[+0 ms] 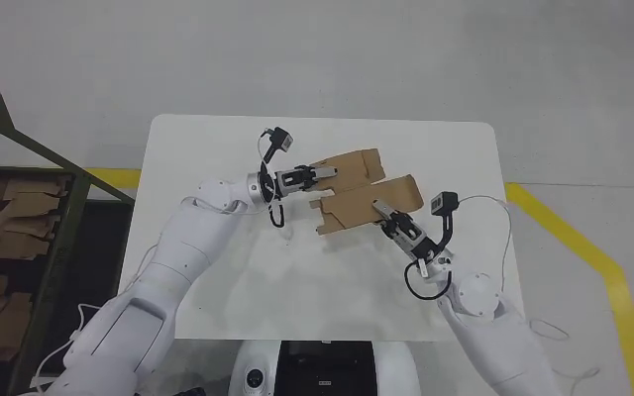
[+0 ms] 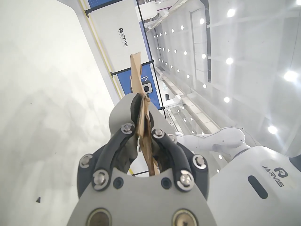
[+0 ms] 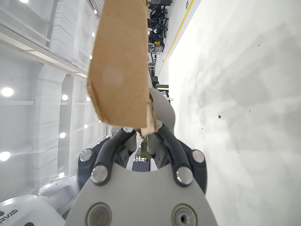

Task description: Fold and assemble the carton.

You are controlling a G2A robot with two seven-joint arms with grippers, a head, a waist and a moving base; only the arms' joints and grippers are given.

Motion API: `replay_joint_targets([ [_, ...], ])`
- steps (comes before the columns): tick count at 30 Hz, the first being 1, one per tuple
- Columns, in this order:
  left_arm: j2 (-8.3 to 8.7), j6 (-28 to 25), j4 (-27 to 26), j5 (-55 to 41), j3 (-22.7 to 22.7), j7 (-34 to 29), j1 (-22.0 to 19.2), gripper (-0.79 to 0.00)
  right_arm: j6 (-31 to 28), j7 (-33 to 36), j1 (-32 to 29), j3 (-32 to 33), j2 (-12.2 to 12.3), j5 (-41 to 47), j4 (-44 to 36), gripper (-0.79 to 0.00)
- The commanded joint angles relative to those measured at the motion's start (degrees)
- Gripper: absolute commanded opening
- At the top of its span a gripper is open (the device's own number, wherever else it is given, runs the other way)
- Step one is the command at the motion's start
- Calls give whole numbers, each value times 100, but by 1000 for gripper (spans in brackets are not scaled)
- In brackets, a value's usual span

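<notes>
Top view: where is the flat brown corrugated-cardboard carton (image 1: pixel 357 164)?

Held over the white tabletop (image 1: pixel 198 158); left pincer (image 1: pixel 330 174) and right pincer (image 1: pixel 378 207) each clamp an edge.

Which step?

Opening it, I'd judge; no walls stand yet. Next, the arms should work the panels apart along the creases without tearing.

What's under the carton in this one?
The white table lies below the carton, which the left hand and right hand grip at its edges. The patch directly beneath it is covered from above.
</notes>
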Motion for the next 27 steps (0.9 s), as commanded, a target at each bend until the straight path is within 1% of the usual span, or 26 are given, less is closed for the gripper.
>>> replay_joint_targets([
  [1, -1, 0, 19, -34, -26, -37, -18, -785, -143, 163, 18, 60, 6, 37, 33, 0],
  [4, 7, 25, 52, -179, -92, -169, -32, -785, -356, 475, 64, 244, 26, 322, 154, 0],
  [7, 23, 93, 92, -366, -173, -391, -44, -785, -568, 959, 117, 411, 47, 754, 317, 0],
  [11, 53, 139, 185, -329, -252, -581, -97, -785, -812, 1523, 240, 621, 76, 1116, 631, 0],
  [17, 79, 215, 194, -45, -257, -694, -147, -785, -1067, 2173, 428, 765, 106, 1159, 963, 0],
  [21, 75, 254, 149, 35, -221, -758, -134, -785, -1012, 2540, 577, 769, 122, 1054, 1087, 0],
  [27, 68, 335, 133, 112, -182, -804, -137, -785, -717, 2939, 849, 617, 123, 774, 1292, 0],
])
